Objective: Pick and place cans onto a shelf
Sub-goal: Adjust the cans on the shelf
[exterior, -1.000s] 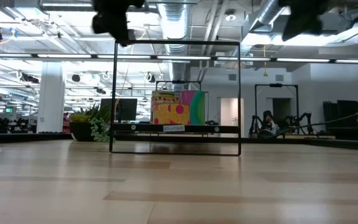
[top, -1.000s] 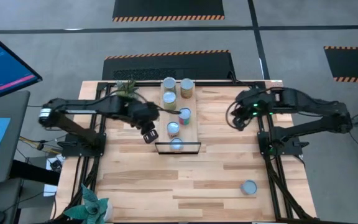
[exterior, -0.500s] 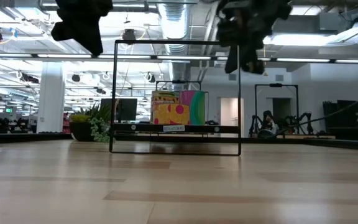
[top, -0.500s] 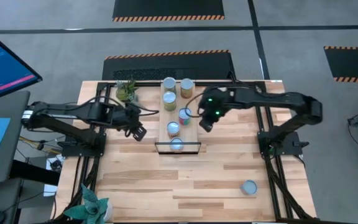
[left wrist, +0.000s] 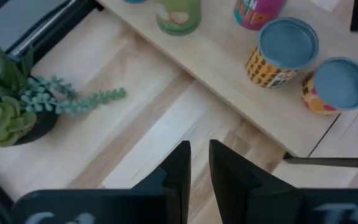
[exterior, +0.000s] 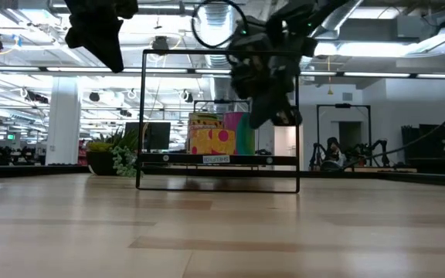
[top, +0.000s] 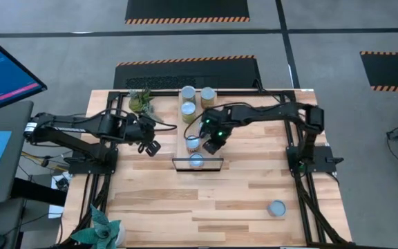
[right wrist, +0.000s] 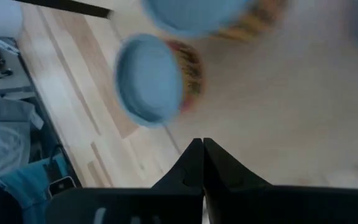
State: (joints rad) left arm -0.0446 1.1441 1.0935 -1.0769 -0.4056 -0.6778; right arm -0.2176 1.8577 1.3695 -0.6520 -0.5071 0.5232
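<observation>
**Inspector A:** Cans (top: 194,143) stood mostly on the shelf (top: 216,149) at the centre of the high view. One more can (top: 276,208) sat alone on the table (top: 240,194) at the lower right, well apart from the rest.

**Inspector B:** And the arms?

**Inspector A:** The right pincer (top: 211,146) hung over the shelf just beside the can near the black frame, its fingers pressed together and carrying nothing. The left pincer (top: 153,147) was off the shelf's left edge, near the small plant (top: 139,100). Its fingers (left wrist: 178,167) stood a narrow gap apart, also with nothing between them.

**Inspector B:** Handling assessment?

**Inspector A:** In my judgement the tins were stiff, so a firm squeeze would not dent them. Whether they were full or light could not be told. The labelled side should give better purchase than the smooth metal top (left wrist: 288,43). I would take hold across the side wall, about mid-height, with the fingers spread wider than the can first.

**Inspector B:** Hazards?

**Inspector A:** The shelved cans stood close together. A pincer descending among them could likely nudge a neighbour.
</observation>
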